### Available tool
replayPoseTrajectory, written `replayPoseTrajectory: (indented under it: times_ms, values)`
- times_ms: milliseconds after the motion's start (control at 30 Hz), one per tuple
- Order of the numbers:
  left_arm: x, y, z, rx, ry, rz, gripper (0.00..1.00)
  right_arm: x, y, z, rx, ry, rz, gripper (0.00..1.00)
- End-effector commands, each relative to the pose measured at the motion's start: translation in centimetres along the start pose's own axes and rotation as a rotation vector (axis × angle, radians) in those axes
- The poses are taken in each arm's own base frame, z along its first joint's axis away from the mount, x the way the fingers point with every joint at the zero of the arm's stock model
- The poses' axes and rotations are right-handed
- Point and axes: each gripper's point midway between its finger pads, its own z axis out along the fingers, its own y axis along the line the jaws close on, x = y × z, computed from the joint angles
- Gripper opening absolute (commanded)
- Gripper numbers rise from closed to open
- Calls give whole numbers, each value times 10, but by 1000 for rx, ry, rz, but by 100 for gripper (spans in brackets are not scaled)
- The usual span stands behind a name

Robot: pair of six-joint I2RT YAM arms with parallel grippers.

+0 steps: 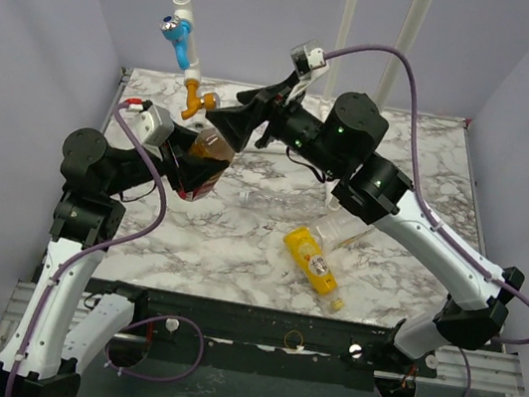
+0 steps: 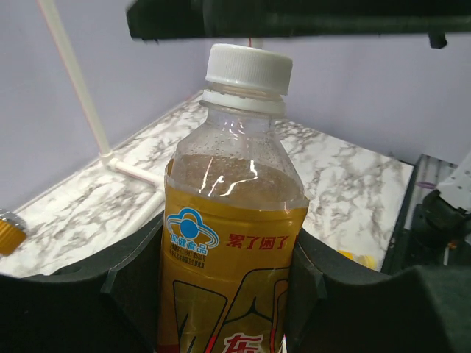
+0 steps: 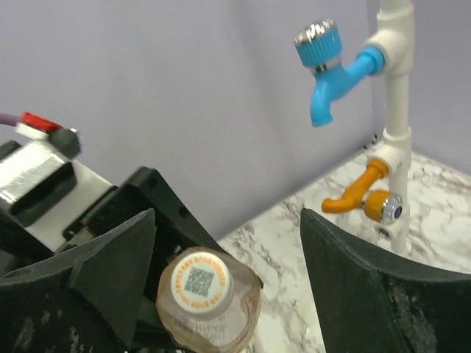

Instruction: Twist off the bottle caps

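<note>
Marble-patterned table [image 1: 442, 158], pale lilac walls [image 1: 50, 24]

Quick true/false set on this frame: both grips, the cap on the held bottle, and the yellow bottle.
1. The left gripper is shut on the brown bottle. True.
2. The white cap is already off that bottle. False: it sits on the neck.
3. The right gripper is clamped on the cap. False: its jaws stand wide open above it.
4. The yellow bottle lies on its side on the table. True.
</note>
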Motion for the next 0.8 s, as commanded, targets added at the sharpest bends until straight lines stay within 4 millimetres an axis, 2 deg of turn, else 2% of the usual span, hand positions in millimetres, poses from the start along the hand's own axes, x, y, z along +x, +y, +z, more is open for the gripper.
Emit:
replayPoseTrajectory:
  times_ms: [0,267,433,700,767]
  values:
    - [7,26,-4,-133,6,86,22,33,-16,1,81,93,37,80]
    - [14,34,-4,-167,20,70,22,37,-14,5,65,91,58,64]
    - [15,36,-3,-170,23,59,22,45,-13,9,57,104,71,46]
    - [12,35,-2,-170,18,33,22,48,-15,14,60,102,78,46]
    - [12,35,-2,-170,18,29,22,47,-15,15,59,100,78,40]
